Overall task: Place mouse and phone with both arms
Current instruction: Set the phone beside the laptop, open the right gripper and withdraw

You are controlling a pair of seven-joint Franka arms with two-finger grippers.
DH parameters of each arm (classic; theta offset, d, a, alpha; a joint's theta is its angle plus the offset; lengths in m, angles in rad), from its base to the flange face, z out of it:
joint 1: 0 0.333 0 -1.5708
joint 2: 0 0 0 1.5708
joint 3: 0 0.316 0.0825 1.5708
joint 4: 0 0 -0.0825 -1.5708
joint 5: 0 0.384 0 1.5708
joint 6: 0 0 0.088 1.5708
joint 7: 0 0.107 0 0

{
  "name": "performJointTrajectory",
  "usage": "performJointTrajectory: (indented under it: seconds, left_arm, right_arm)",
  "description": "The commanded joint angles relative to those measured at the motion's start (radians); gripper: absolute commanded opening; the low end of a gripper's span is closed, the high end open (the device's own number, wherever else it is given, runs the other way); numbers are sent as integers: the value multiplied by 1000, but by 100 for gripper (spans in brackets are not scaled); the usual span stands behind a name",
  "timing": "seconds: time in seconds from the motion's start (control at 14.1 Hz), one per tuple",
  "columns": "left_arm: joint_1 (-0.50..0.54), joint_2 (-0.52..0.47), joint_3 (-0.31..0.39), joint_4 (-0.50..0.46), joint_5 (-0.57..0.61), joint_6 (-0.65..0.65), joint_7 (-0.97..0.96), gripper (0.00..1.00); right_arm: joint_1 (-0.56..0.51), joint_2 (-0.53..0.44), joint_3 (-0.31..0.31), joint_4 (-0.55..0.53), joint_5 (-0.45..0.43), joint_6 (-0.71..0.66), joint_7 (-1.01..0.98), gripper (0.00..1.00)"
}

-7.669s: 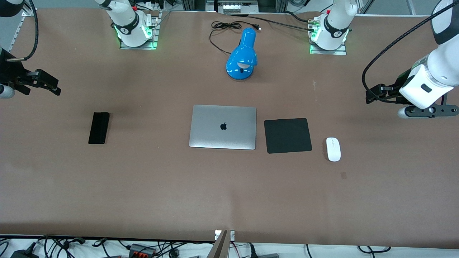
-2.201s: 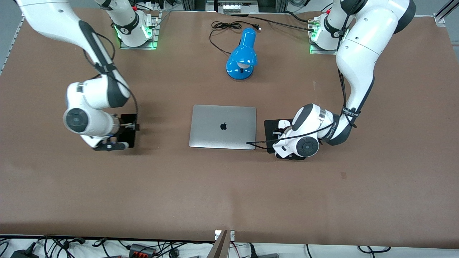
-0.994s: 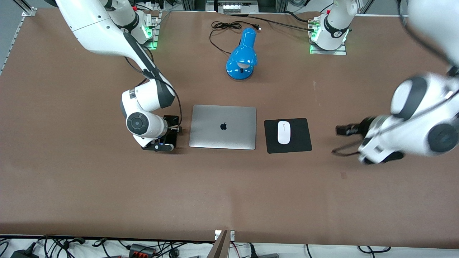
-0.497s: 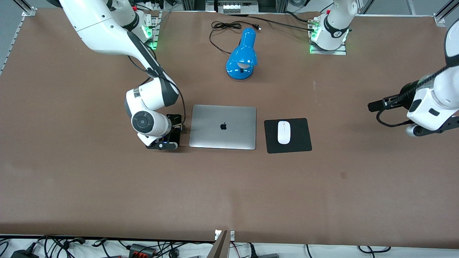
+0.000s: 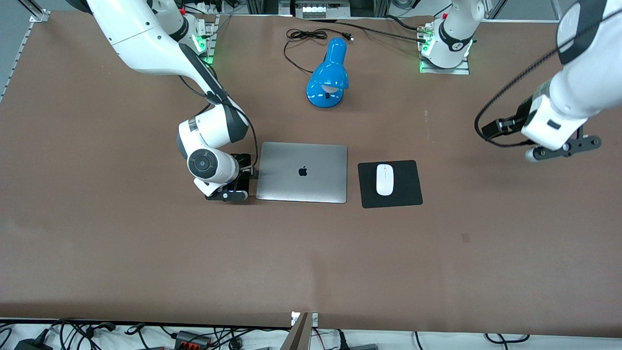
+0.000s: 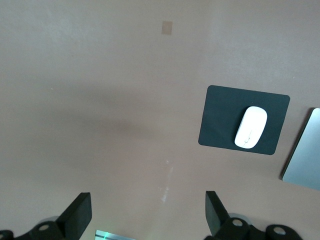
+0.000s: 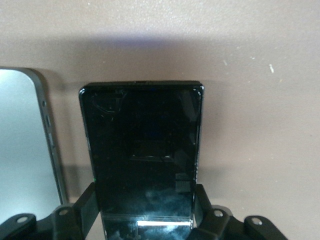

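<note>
The white mouse (image 5: 384,179) lies on the black mouse pad (image 5: 406,184) beside the laptop; it also shows in the left wrist view (image 6: 251,127). The black phone (image 5: 243,162) is mostly hidden under my right gripper (image 5: 238,183) and sits low at the table, close beside the laptop's edge toward the right arm's end. In the right wrist view the fingers (image 7: 86,205) press both long sides of the phone (image 7: 142,150). My left gripper (image 5: 492,128) is open and empty, raised over bare table toward the left arm's end; it also shows in the left wrist view (image 6: 147,216).
A closed silver laptop (image 5: 302,172) lies mid-table; its edge shows in the right wrist view (image 7: 25,145). A blue desk lamp (image 5: 328,75) with a black cord lies farther from the front camera than the laptop. Bare brown table lies nearer the front camera.
My right gripper has carried the phone across the table to the laptop's edge. My left arm has risen and drawn back, empty, with the mouse left on the pad.
</note>
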Motion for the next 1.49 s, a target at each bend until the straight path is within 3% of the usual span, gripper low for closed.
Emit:
performJointTrajectory:
  seconds: [0.0,0.07,0.5,0.71,1.07,1.42]
  left_arm:
    - [7,-24,-2,-26,11,26,22,100]
    - [7,-26,-2,-26,11,26,18,100]
    - [-16,-65,-13,-26,-11,-6,19,100]
    - [-56,-64,13,-15,-11,-1,18,100]
    - [-37,-50,10,-14,-11,31,22,100]
    - [-34,-52,12,-15,-8,29,31,100]
  right_arm:
    - [9,10,-3,17,16,1,19,86]
    - [8,7,-5,19,14,-2,45,100]
    - [0,-108,-14,57,-3,-60,38,100]
    - [-18,-154,-26,182,-4,-205,26,100]
    - [-107,-172,-26,440,-44,-439,-58,100]
    - [-187,-223,-34,509,-73,-506,-132,100]
